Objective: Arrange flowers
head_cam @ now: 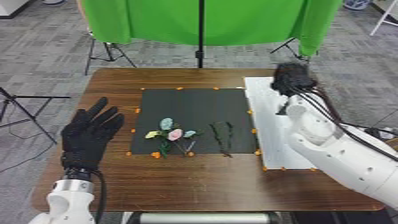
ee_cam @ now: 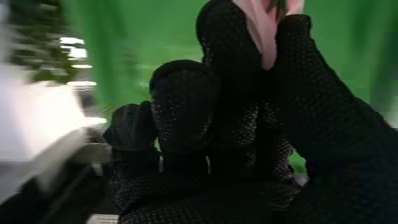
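My left hand (head_cam: 87,134) lies over the table's left side, its fingers extended and spread. At the white panel's far end is my right hand (head_cam: 291,79), held above it. In the right wrist view, my right hand (ee_cam: 233,107) pinches a pink flower (ee_cam: 264,35) between thumb and finger. A blue flower (head_cam: 166,123), a pink bloom (head_cam: 175,134) and a yellow flower (head_cam: 152,134) lie close together on the black mat (head_cam: 191,102). Green stems (head_cam: 221,137) lie to their right.
The white panel (head_cam: 272,145) runs along the mat's right side. Small orange pieces (head_cam: 156,155) dot the edges of mat and panel. Beyond the brown table (head_cam: 222,182) stand a green cloth (head_cam: 204,22) and a black pole (head_cam: 201,47).
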Motion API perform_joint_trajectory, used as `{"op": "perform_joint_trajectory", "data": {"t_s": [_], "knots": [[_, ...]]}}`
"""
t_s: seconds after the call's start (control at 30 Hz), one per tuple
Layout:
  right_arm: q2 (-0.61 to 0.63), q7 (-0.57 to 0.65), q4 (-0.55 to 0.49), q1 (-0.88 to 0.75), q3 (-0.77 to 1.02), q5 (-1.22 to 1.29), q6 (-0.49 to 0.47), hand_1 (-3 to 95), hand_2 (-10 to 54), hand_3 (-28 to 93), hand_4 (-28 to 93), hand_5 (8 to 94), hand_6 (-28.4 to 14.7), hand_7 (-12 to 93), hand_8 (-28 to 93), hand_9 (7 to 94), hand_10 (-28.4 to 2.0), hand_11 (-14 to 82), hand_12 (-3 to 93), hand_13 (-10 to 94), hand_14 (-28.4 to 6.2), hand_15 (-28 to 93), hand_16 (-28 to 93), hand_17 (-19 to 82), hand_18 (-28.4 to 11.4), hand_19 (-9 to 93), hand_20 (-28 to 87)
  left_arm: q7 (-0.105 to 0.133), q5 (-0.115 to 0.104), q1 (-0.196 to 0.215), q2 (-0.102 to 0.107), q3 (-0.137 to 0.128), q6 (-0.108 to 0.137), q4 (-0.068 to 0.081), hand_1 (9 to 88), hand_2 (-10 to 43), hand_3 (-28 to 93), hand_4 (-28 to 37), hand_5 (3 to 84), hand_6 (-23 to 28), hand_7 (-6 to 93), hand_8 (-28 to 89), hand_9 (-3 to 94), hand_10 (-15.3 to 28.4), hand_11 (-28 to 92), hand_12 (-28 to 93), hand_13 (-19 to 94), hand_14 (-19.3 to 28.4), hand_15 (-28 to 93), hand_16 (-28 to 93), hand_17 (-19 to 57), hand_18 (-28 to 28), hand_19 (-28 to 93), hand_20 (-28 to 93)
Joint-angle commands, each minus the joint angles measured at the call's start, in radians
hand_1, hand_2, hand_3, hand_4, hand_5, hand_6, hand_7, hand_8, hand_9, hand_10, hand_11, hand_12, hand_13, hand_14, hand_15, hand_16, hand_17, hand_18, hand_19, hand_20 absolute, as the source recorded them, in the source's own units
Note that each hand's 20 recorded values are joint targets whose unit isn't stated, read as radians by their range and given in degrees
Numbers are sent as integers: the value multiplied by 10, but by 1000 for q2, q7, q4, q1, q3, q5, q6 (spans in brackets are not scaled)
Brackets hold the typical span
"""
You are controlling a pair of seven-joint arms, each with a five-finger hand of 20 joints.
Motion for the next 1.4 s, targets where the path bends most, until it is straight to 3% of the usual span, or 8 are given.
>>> {"op": "perform_joint_trajectory", "data": {"t_s": [0.03,0.13,0.47,0.6,0.77,0.97,1.17,1.4], "knots": [[-157,-134,-90,-70,4,-67,-123,526,-95,702,-283,899,36,147,21,931,-63,221,327,706,-73,760,183,278,-205,932,565,-25,10,6,-18,-8,-9,0,207,102,767,-283,396,107,128,-92,362,212,259,116,261,284,544,-85,-83,284,594,91],[-185,-181,-99,-113,9,-75,-183,516,-95,713,-283,893,38,149,21,919,-63,246,323,693,-76,770,181,266,-203,932,558,-36,13,2,-23,-7,-15,2,207,102,767,-283,396,107,128,-92,362,212,260,115,261,284,545,-85,-83,284,594,91],[-200,-161,-78,-134,-44,-115,-177,507,-95,714,-283,883,42,155,13,894,-63,287,316,680,-81,777,174,250,-205,928,540,-62,16,-1,-30,-15,-11,1,208,102,768,-283,397,108,128,-92,362,212,261,115,261,283,545,-86,-83,284,595,90],[-198,-159,-70,-127,-51,-126,-173,506,-95,713,-283,877,45,156,12,890,-62,293,314,678,-82,777,172,248,-206,928,538,-67,17,-6,-32,-13,-19,5,208,103,768,-283,398,109,128,-92,363,213,261,114,261,283,546,-86,-83,284,595,90],[-188,-162,-78,-141,-46,-136,-197,498,-95,717,-283,861,51,152,2,882,-62,304,312,674,-84,780,172,246,-208,929,538,-52,9,1,-18,-8,-12,1,208,102,768,-283,399,109,127,-92,363,213,260,115,261,283,546,-86,-83,284,596,90],[-192,-171,-83,-164,-8,-149,-246,470,-95,722,-283,833,54,144,-12,866,-67,331,294,668,-89,786,174,239,-210,928,545,-56,11,0,-20,-8,-14,3,209,102,769,-283,399,109,127,-92,364,213,260,115,263,283,546,-86,-83,284,596,89],[-169,-161,-99,-149,-14,-150,-262,422,-95,752,-283,783,46,144,-23,829,-77,378,265,644,-98,799,175,224,-212,921,559,-28,2,6,-13,-2,-14,3,211,101,769,-283,398,108,128,-91,364,213,262,115,263,284,547,-87,-83,284,596,89],[-132,-143,-136,-147,20,-119,-304,354,-95,805,-283,719,42,155,-129,780,-99,444,194,625,-108,809,168,209,-215,910,580,-33,3,10,-20,-2,-10,3,209,101,767,-283,398,108,128,-92,364,212,261,115,263,284,546,-87,-84,284,594,88]]}}
